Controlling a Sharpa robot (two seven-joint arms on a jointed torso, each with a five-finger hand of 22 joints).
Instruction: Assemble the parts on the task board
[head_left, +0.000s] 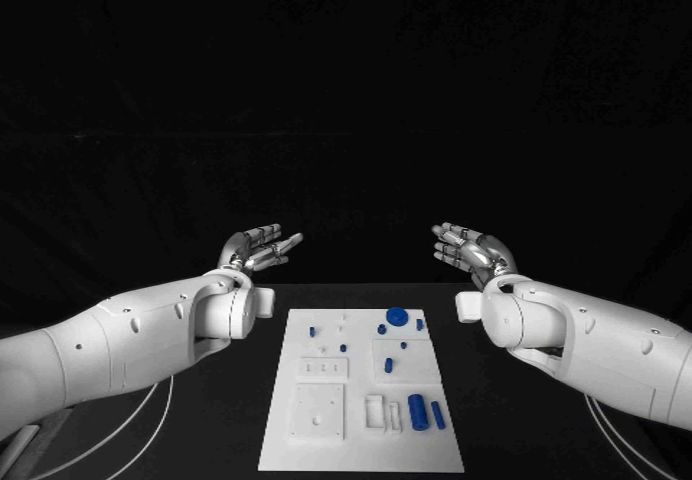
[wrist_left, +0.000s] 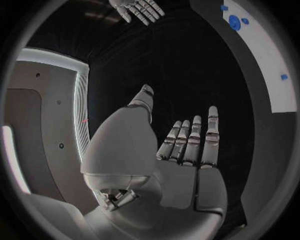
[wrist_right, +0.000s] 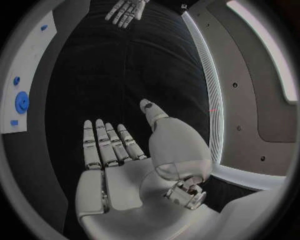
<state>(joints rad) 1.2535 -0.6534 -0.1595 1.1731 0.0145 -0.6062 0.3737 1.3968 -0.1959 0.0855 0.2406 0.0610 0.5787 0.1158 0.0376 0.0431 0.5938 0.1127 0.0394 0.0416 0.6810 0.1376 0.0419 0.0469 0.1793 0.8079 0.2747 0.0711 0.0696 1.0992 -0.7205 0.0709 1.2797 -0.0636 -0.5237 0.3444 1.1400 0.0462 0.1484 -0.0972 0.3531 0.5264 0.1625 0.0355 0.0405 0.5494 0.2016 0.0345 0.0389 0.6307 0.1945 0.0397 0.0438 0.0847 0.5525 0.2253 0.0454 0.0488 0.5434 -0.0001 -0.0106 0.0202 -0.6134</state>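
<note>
Both hands up and empty, the board waiting untouched below.

The left hand (head_left: 260, 250) hangs at ten o'clock of the task board (head_left: 289, 440), fingers spread and holding nothing; the right hand (head_left: 472, 250) mirrors it at two o'clock, fingers apart and just as empty. The board lies mid-surface, with the round blue part (head_left: 397, 316) at its far end and the long blue cylinder (head_left: 417, 411) near its five o'clock corner. By my reading, no step has begun: next comes a reach down and a clean pinch on one small part. No brand, label or writing can be read anywhere.
</note>
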